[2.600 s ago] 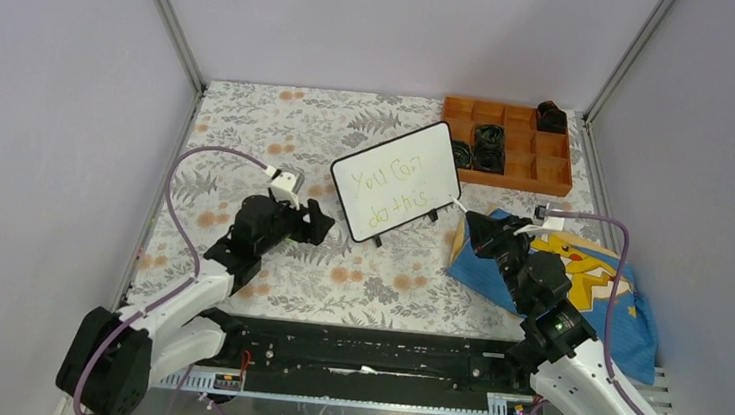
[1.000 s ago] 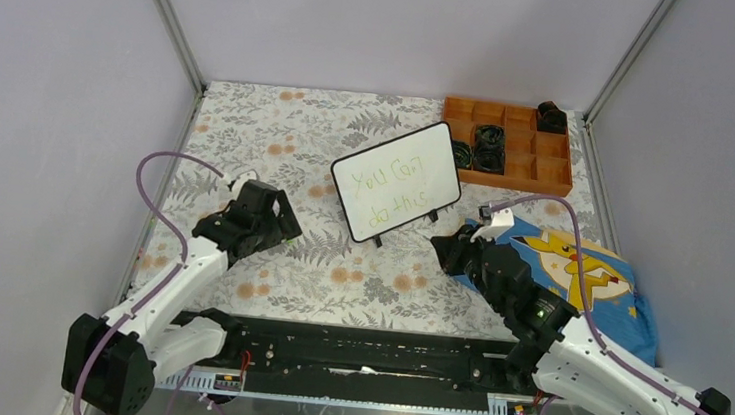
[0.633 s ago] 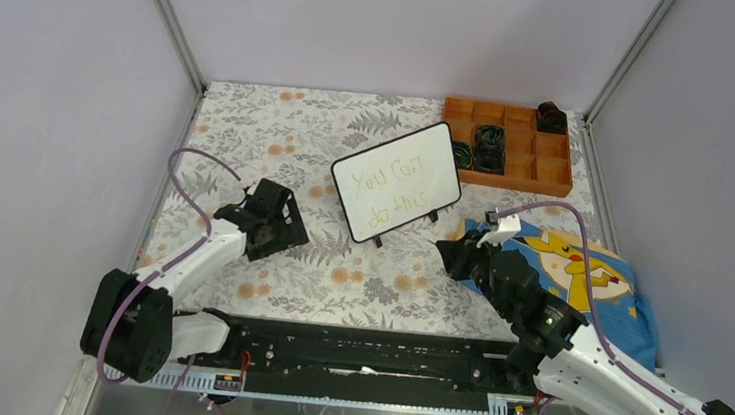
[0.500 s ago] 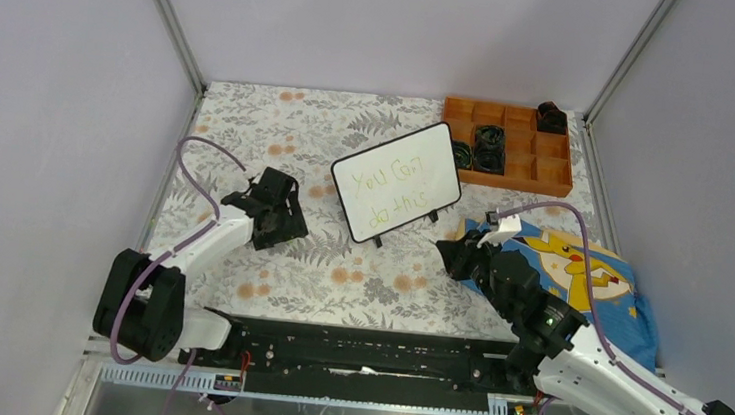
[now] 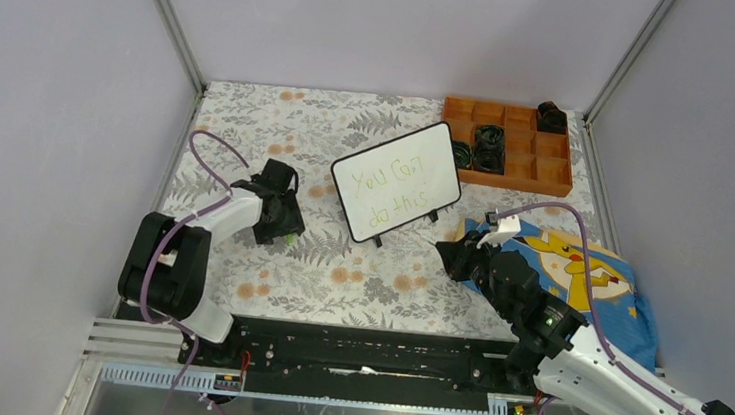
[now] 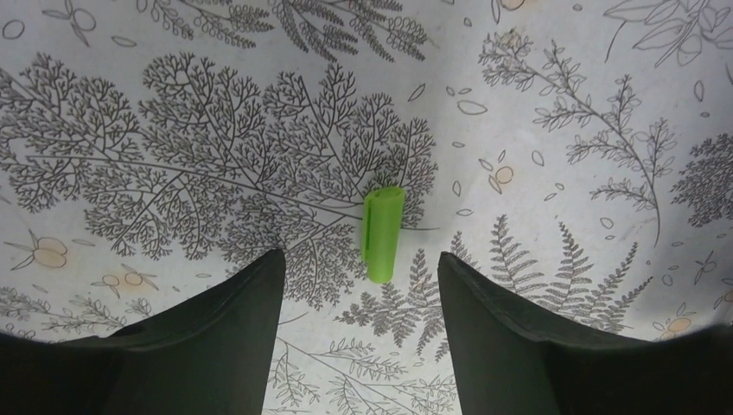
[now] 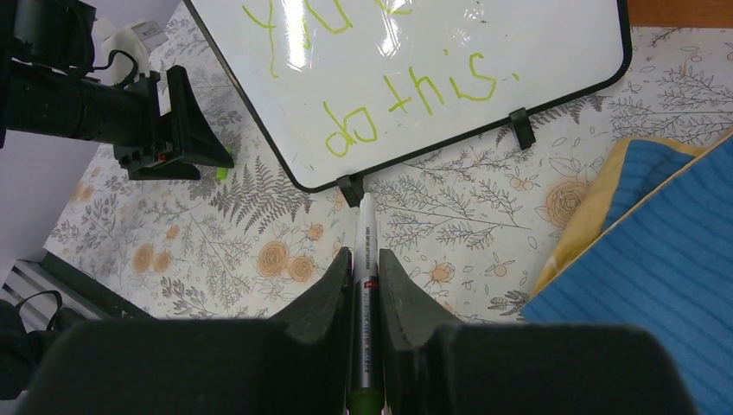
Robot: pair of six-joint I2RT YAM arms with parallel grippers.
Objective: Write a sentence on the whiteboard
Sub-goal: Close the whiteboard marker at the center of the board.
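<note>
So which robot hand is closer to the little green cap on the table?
The left. The left gripper hangs right over the green cap; the right gripper is far off near the whiteboard, gripping a marker.

Left pincer (image 6: pixel 359 264) swung down over green cap (image 6: pixel 383 233), jaws narrowing, right pincer (image 7: pixel 364 257) and marker (image 7: pixel 366 223) drawn back from whiteboard (image 5: pixel 396 182)

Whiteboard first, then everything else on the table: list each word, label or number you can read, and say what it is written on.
"You Can" - upper line of the sentence, in green, on the whiteboard.
"do this" - lower line, same board.
Print on the marker: too small to read.
On the blue cloth: a cartoon picture, no readable words.
</note>
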